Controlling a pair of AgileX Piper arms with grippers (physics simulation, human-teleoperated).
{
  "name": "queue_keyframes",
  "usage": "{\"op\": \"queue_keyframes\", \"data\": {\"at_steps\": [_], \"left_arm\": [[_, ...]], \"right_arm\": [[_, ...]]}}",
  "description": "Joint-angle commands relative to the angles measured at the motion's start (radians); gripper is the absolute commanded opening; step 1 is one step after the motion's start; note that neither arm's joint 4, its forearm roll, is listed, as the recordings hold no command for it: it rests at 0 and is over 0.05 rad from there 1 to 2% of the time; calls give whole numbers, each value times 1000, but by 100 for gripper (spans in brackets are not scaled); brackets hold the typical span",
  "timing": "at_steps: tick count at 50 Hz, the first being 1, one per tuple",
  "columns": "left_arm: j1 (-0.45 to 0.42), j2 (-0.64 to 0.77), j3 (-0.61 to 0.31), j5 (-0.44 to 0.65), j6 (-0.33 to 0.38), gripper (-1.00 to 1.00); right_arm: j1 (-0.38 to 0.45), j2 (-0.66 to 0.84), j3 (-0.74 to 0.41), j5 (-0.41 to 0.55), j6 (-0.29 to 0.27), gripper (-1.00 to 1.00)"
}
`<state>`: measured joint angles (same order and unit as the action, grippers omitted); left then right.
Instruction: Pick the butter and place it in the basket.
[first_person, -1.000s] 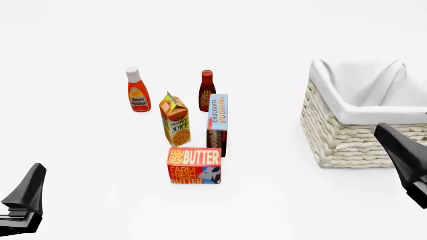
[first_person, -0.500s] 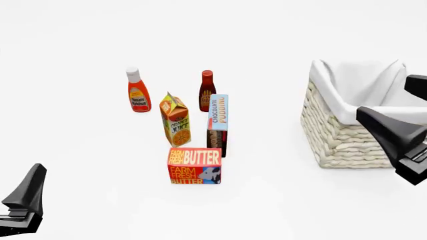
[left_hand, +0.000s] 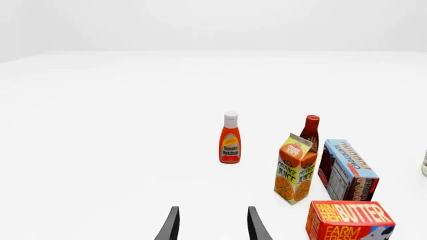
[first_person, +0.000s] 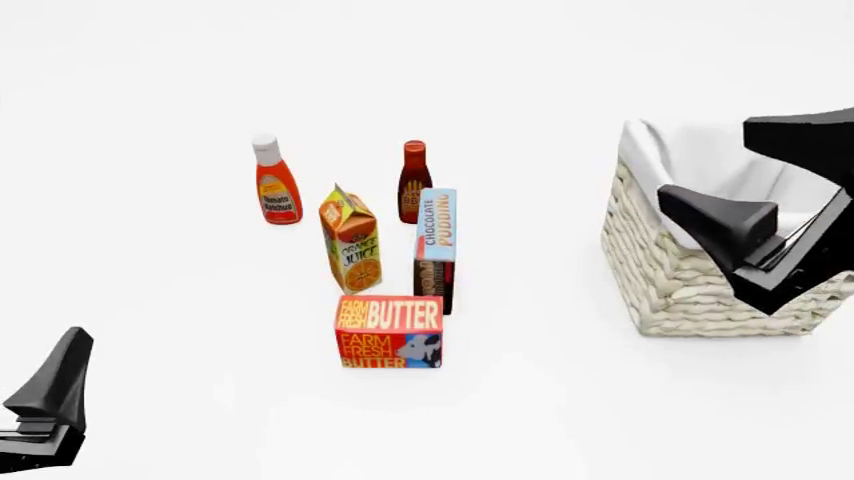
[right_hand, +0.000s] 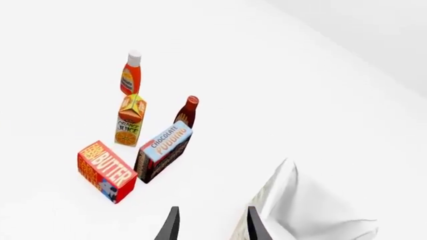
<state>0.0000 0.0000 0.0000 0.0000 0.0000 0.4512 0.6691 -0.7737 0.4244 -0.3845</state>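
Note:
The butter (first_person: 388, 333), a red and orange box with a cow picture, stands on the white table in front of the other groceries; it also shows in the left wrist view (left_hand: 350, 221) and the right wrist view (right_hand: 107, 170). The cream wicker basket (first_person: 674, 290) with white cloth lining stands at the right, and its lining shows in the right wrist view (right_hand: 287, 200). My right gripper (first_person: 705, 162) is open and empty, raised over the basket's near left side, well right of the butter. My left gripper (first_person: 64, 355) is open and empty, low at the near left.
Behind the butter stand a chocolate pudding box (first_person: 435, 250), an orange juice carton (first_person: 351, 240), a ketchup bottle (first_person: 276, 185) and a dark red sauce bottle (first_person: 414, 180). The pudding box is close behind the butter's right end.
My right gripper has risen and moved left, from low at the right edge to over the basket's near left side. The left gripper and the groceries have not moved.

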Motion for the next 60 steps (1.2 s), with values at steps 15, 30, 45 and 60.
{"op": "queue_keyframes", "data": {"at_steps": [15,30,45,60], "left_arm": [[0,0,0,0,0,100],[0,0,0,0,0,100],[0,0,0,0,0,100],[0,0,0,0,0,100]], "right_arm": [[72,184,-96,16,-45,100],[84,289,-154,34,-98,100],[113,388,-192,18,-123,100],[129,469,-208,-3,-152,100]]}}
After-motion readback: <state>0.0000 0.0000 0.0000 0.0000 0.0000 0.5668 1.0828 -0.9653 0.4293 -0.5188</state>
